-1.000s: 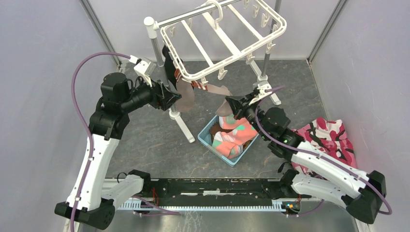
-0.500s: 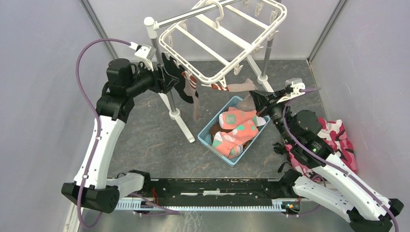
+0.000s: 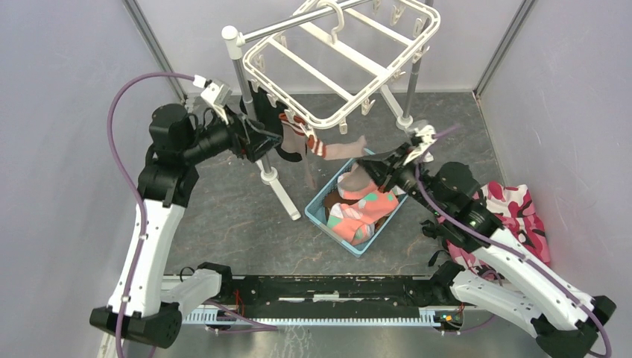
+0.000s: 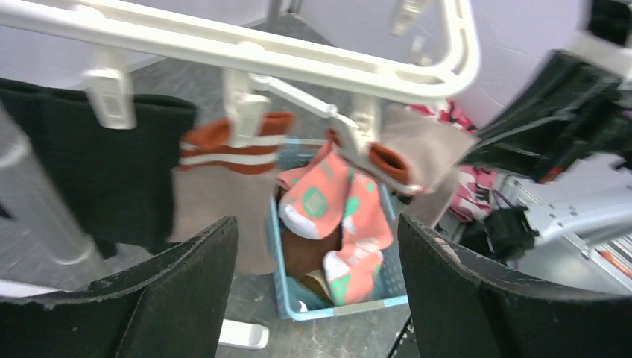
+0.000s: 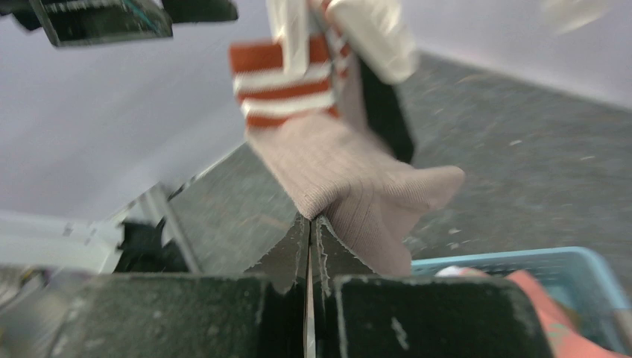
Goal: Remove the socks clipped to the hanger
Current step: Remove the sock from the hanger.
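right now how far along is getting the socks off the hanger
Done: coral socks lie in the blue basket. In hand: the right fingers are shut on a banded brown sock that is clipped to the hanger. To do: a black sock and another banded sock hang clipped; the left fingers are open near them.

Light is soft and even, shadows weak. Both wrist views are blurred; the hanger (image 4: pixel 298 66) at 12 o'clock smears.

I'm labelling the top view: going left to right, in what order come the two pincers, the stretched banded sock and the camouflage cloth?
left pincer → banded sock → right pincer → camouflage cloth
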